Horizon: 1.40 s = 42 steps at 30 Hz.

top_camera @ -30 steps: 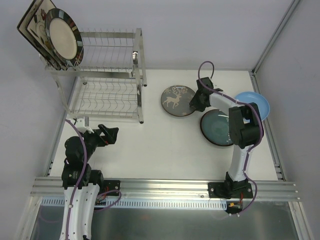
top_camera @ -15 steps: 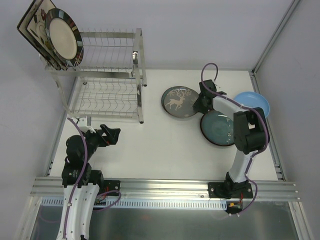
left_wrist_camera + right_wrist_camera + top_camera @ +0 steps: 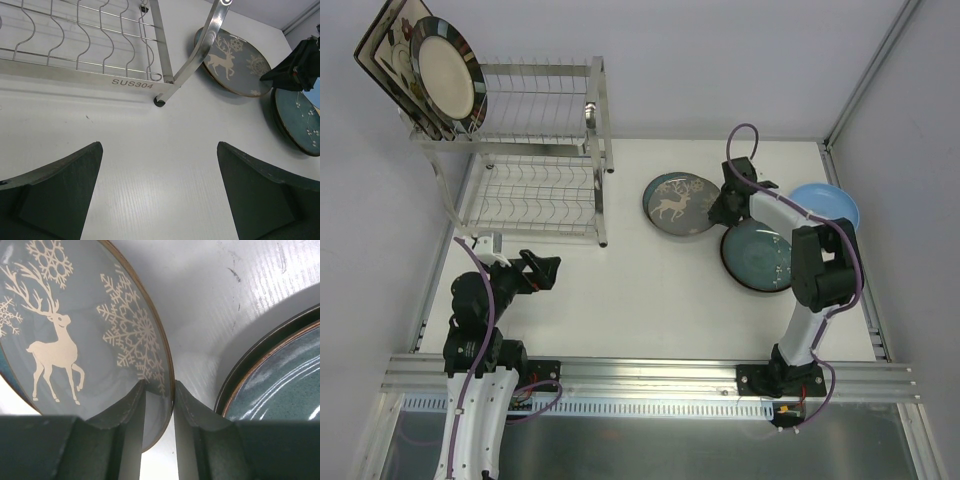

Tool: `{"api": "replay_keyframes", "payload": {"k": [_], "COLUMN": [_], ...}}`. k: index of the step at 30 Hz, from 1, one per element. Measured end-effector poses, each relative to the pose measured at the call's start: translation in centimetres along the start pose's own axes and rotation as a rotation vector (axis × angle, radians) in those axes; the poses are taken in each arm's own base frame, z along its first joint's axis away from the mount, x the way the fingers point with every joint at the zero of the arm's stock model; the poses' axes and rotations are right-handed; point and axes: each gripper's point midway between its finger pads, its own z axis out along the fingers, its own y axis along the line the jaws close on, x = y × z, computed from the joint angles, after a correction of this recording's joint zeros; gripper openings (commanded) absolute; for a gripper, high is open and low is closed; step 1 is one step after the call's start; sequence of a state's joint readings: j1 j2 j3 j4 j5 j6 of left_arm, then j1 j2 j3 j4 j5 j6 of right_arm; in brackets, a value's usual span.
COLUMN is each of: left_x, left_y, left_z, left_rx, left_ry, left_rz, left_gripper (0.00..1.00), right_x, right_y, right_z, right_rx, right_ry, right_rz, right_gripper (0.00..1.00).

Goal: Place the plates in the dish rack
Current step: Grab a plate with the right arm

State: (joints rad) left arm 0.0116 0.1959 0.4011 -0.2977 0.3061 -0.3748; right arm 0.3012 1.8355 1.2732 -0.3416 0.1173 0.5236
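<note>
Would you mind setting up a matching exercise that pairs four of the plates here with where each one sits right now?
Things:
1. reindeer plate
2. dark teal plate
3. light blue plate
4. round cream plate

Places:
A. standing in the top tier of the dish rack
B. farthest right on the table
C. rim between the fingers of the right gripper
D. flat on the table, closest to its near edge

Pairs: 1-C, 2-D, 3-B, 4-A
</note>
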Motion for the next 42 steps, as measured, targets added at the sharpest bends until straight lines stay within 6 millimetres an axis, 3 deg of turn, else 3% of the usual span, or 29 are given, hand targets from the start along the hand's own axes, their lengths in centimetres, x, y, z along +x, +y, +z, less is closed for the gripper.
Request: {"api": "replay_keyframes", "payload": {"k": [14, 27, 42], "left_x": [0.4, 0.6, 0.0], "left_y": [0.2, 0.3, -0.3], "left_z": [0.3, 0.4, -0.1], "left_rx": [-0.008, -0.008, 0.013], "left_ry": [0.025, 0.039, -0.007], "left_rz": [-0.008, -0.012, -0.006], "left_gripper": [0.99, 0.99, 0.99], "right_x": [-0.7, -0.1, 2.4], "right_y": [0.3, 0.3, -0.5], "right_z": [-1.6, -5.4, -4.6], "right_rx": [-0.043, -0.106, -0.176], "right_ry": [0.054, 0.042, 0.057], "right_rz": [-0.063, -0.038, 0.048], "right_gripper": [0.00, 0.00, 0.01]}}
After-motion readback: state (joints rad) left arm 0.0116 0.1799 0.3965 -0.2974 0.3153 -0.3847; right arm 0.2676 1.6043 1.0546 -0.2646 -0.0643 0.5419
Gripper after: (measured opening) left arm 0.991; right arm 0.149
